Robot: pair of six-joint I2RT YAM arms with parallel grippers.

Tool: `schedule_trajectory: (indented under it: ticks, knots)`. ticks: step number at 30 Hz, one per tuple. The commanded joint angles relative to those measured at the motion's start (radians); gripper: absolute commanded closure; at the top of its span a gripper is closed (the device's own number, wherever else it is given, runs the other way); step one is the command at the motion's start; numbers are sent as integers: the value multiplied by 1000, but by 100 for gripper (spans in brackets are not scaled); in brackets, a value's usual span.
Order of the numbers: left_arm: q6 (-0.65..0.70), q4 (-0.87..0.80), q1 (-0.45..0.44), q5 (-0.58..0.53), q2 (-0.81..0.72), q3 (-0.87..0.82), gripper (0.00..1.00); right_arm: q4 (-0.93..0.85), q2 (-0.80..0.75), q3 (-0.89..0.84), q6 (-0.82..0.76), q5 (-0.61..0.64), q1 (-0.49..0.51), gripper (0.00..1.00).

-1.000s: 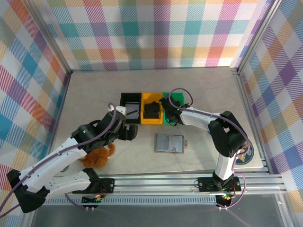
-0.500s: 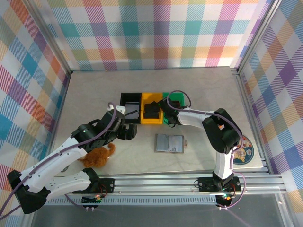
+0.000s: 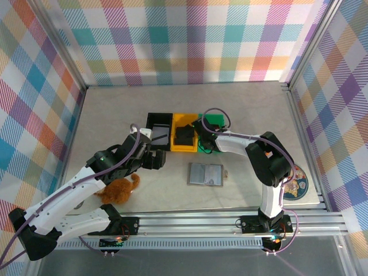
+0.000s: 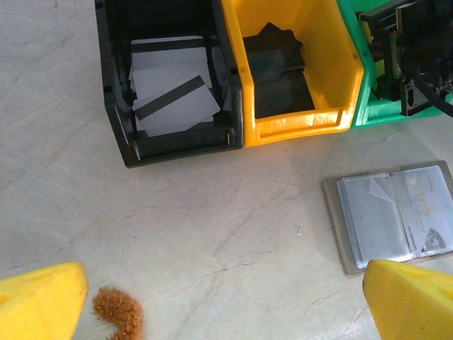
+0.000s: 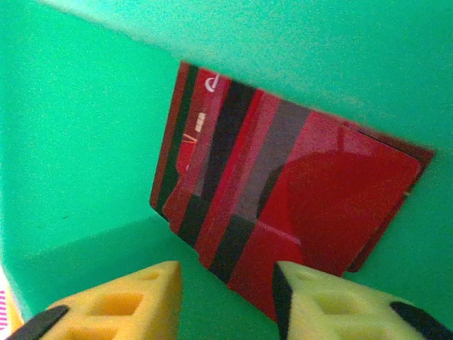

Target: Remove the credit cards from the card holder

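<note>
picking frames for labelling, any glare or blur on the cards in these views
Right wrist: red card fairly sharp, glossy, dark bands possibly reflections; yellow fingertips soft. Left wrist: card holder sleeves catch mild glare. Top external: even light, no blur.

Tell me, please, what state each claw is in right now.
Left claw: open, holding nothing.
Right claw: open, not gripping the red striped plastic card in the green plastic bin.

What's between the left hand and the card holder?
Nothing visible. Bare table lies between the open left hand and the card holder, which lies unfolded and flat.
</note>
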Motion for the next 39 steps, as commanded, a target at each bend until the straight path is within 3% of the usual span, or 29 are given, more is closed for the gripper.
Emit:
schedule_trajectory:
  ticks: [1, 7, 16, 20, 26, 30, 35, 39]
  knots:
    - [21, 22, 13, 14, 0, -15, 0, -7, -39, 19, -92, -9, 6, 54]
    - [19, 19, 21, 20, 11, -9, 0, 1, -51, 110, -299, -79, -3, 35]
    - [15, 18, 24, 30, 15, -9, 0, -96, -111, 177, -448, -126, -9, 23]
    - [6, 17, 25, 55, 29, -3, 0, -237, -172, 249, -587, -191, -2, 0]
    - [-31, 20, 25, 144, 60, -8, 0, -341, -388, 156, -761, -229, -2, 1]
    - [-80, 31, 25, 280, 104, -9, 0, -395, -512, 76, -934, -377, -5, 1]
    - [-166, 105, 24, 425, 144, -30, 0, -511, -644, -67, -1013, -525, -10, 1]
    - [-237, 193, 15, 502, 193, -59, 0, -527, -750, -218, -1039, -551, -10, 1]
